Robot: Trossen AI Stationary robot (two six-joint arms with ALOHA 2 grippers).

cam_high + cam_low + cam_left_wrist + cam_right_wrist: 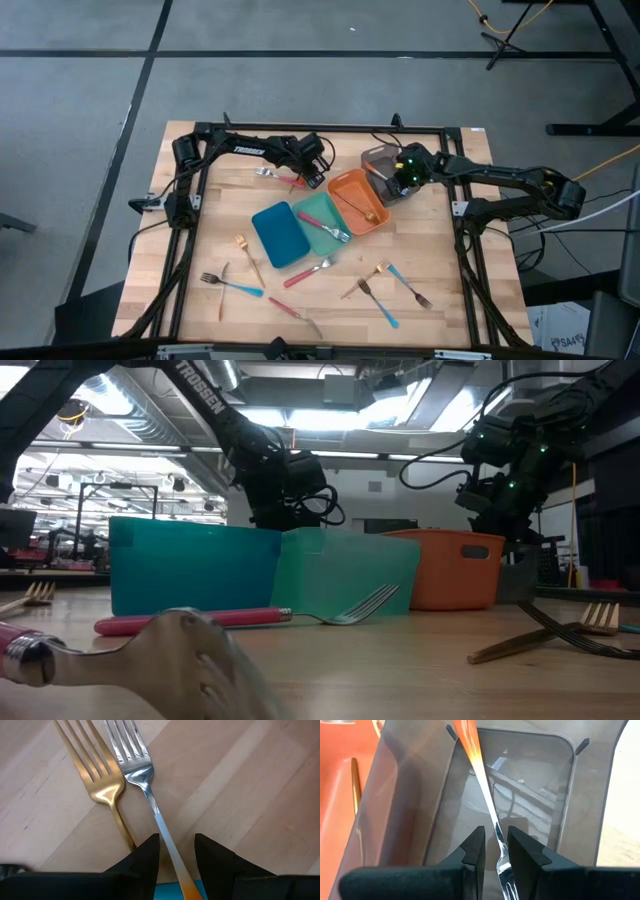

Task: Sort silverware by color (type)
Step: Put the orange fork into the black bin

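Observation:
A gold fork (102, 785) and a silver fork with an orange handle end (145, 785) lie side by side on the wooden table at the far left (275, 176). My left gripper (176, 857) is low over them and open, one finger on each side of the silver fork's stem. My right gripper (496, 852) hangs over the grey tray (530, 785) at the far right (400, 180), part open above another silver fork with an orange handle (487, 800). My right gripper holds its two fingers apart above the fork's neck (497, 837), just behind the tines (507, 887). The fingers slant downward over the fork. Its orange handle end (467, 742) points away from the fingers into the grey tray; whether it touches the tray, I cannot tell.
Blue (280, 233), teal (318, 212) and orange (350, 188) trays stand in a row mid-table, with the grey tray (378, 160) behind. A red-handled fork (325, 230) lies in the teal tray and a gold utensil (365, 208) in the orange one. Several forks lie along the near side.

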